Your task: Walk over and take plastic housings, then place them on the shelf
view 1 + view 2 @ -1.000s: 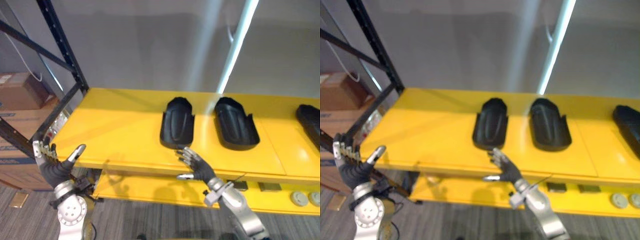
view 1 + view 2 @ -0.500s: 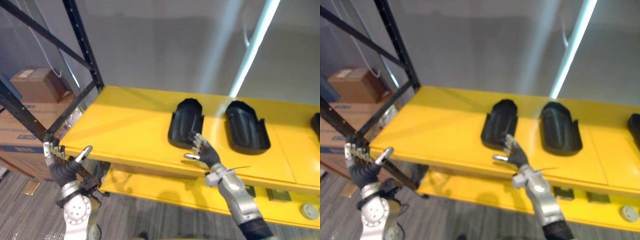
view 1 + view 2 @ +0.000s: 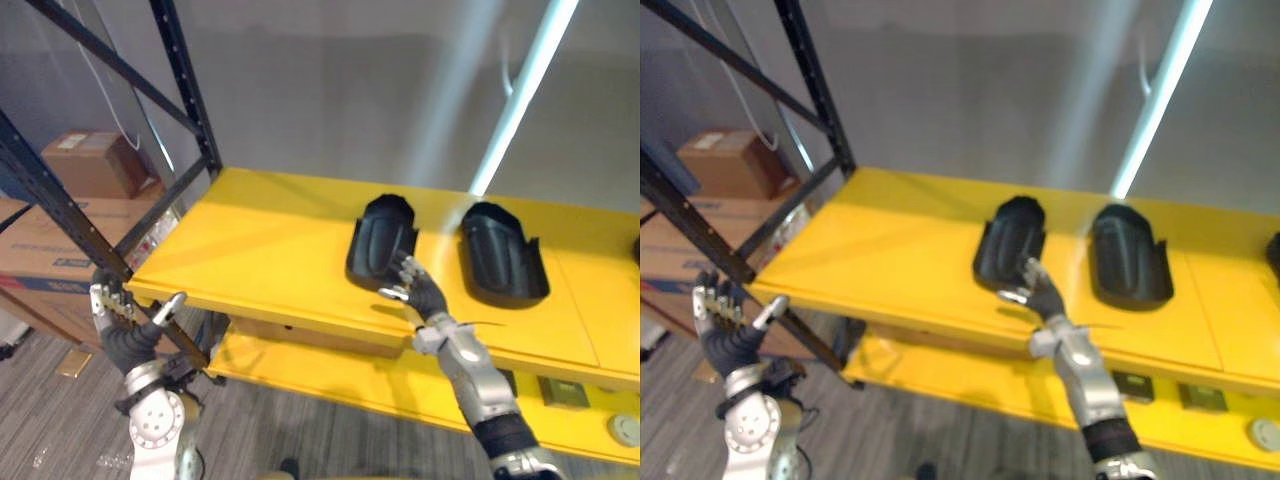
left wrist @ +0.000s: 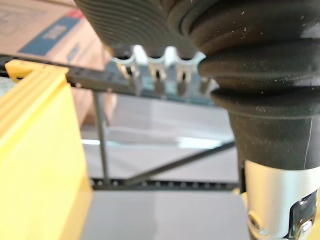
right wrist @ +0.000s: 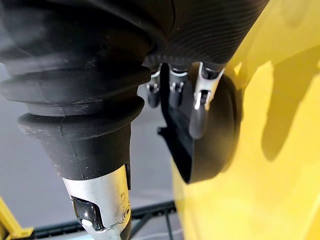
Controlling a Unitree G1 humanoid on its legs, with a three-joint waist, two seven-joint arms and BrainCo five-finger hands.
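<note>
The right hand [image 3: 415, 291] has come up from the front edge of the yellow shelf [image 3: 255, 235] and now reaches the near end of the left housing [image 3: 380, 238]. Its fingers [image 5: 197, 107] are stretched out against that end with the thumb held apart, not curled round anything. The view has swung as well, so the housings themselves have probably not moved. This looks like the start of a grasp, or a last nudge of a piece already placed; nothing is held. The left hand [image 3: 127, 326] stays low by the shelf's corner, fingers upright and spread, empty.

Both housings lie on the shelf top, hollow side up, the second housing [image 3: 503, 257] just beside the first, and a third dark piece [image 3: 1274, 250] shows at the far right edge. The lower shelf [image 3: 390, 372] carries a dark square [image 3: 565, 392] and a pale disc [image 3: 625, 430]. At the left, two cardboard boxes [image 3: 88, 165] stand closed, their contents hidden.
</note>
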